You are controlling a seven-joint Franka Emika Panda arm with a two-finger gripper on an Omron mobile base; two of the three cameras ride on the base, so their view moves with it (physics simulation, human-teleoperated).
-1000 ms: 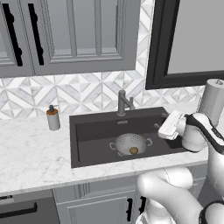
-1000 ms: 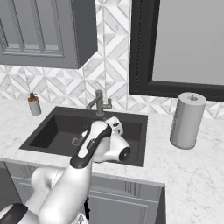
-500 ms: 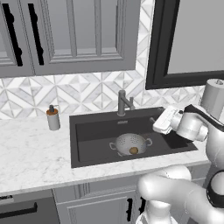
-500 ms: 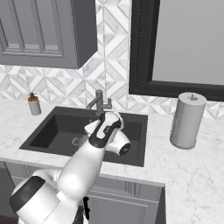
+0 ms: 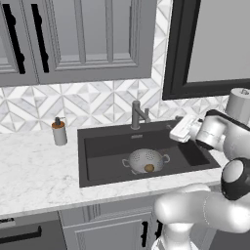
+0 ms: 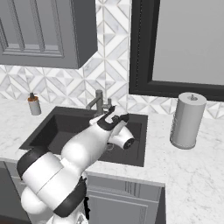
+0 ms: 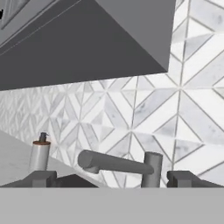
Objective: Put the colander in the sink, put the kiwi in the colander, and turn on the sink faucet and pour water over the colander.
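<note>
Colander (image 5: 146,161) w/ kiwi (image 5: 149,168) in sink (image 5: 97,146); no legible writing.

My arm is bent at the elbow and reaches forward, wrist level, with the hand (image 7: 111,178) spread wide and holding nothing.

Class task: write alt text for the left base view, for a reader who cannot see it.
A grey colander holding a brown kiwi sits in a dark sink. The open gripper hangs right of the faucet; a soap dispenser stands left.
</note>
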